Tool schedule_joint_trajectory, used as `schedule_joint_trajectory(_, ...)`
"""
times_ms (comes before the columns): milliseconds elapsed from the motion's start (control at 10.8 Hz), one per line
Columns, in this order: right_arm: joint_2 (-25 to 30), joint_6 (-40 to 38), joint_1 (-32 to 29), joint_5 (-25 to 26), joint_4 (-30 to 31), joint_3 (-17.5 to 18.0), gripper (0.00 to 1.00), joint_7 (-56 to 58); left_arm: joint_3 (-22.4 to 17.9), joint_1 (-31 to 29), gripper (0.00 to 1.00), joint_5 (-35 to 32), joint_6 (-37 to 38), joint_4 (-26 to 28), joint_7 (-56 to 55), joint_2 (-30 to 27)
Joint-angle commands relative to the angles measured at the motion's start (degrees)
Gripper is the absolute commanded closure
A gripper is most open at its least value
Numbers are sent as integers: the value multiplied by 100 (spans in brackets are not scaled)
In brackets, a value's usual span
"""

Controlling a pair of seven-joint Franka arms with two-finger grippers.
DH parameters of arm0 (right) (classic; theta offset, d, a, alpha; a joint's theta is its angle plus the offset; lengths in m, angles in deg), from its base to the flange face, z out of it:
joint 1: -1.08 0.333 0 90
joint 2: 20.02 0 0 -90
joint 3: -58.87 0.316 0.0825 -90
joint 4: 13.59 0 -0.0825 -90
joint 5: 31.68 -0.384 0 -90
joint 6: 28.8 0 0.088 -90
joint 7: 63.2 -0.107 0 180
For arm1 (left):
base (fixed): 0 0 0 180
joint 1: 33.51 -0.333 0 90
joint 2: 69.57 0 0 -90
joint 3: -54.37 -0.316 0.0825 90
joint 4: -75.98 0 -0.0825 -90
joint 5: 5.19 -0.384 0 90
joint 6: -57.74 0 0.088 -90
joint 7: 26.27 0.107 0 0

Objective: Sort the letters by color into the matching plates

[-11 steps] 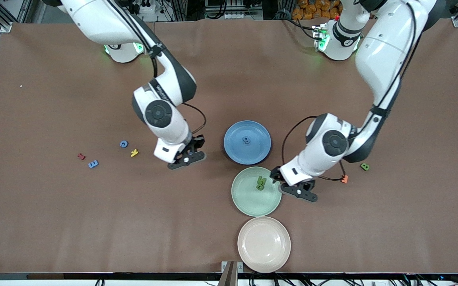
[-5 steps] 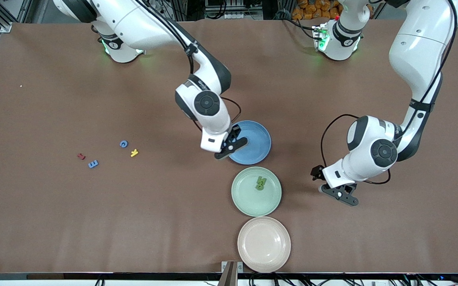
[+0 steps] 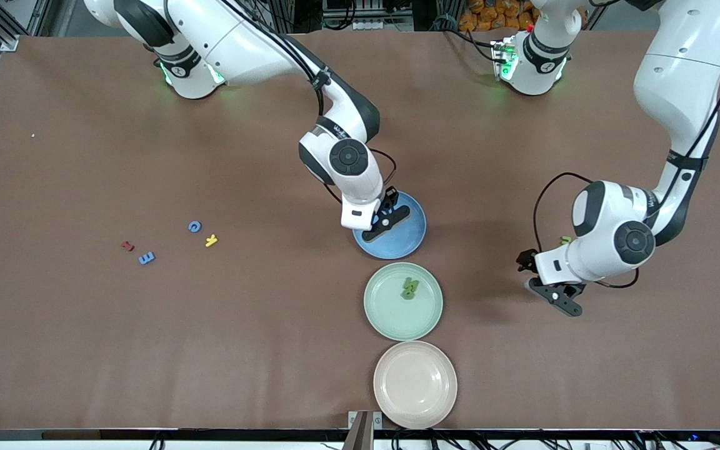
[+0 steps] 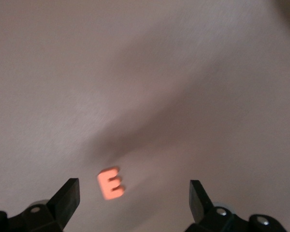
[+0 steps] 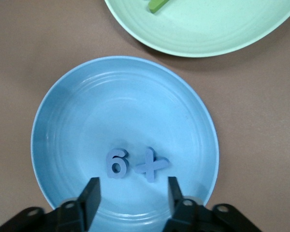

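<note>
My right tool [image 5: 130, 193] hangs over the blue plate [image 5: 72, 121], fingers parted and empty — a blue 6 [image 5: 117, 163] and a blue cross [image 5: 151, 165] lie in the plate just beneath it. I judge this the release step. My left tool [image 4: 133, 193] is wide open, gripping nothing, over bare table [image 4: 135, 72] above an orange E [image 4: 110, 183], which is not mine to sort. The green plate [image 3: 385, 306] holds green letters [image 3: 410, 288]. Next — fetch the blue letters [image 3: 146, 257] at the right arm's end.
</note>
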Motion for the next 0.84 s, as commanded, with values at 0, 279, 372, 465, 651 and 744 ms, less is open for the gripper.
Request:
schedule_joint_trajectory(0,33,-226,-110,-69,-163,3,0,177,32,-394,0,-193,-1,452,553,-262)
schedule_joint_trajectory(279,357,-1130,-425,-51,-32,-224,0,641,41,-553,0,-438,-80,698,835,-350)
schedule_joint_trajectory(372,507,-1324,-601,-42,91,-338,0,905,41,-553,0,-526,-167,856,836,-438)
schedule_joint_trajectory(465,691,-1439,-777,-42,284,-479,0,1273,41,-562,0,-658,-324,1066,836,-543)
schedule_joint_trajectory(651,1113,-1493,-1269,2,749,-637,0,1496,41,-719,0,-877,-658,1384,836,-640)
schedule_joint_trajectory(744,1263,-1528,-1419,2,873,-760,0,1514,41,-772,0,-1088,-808,1446,836,-632)
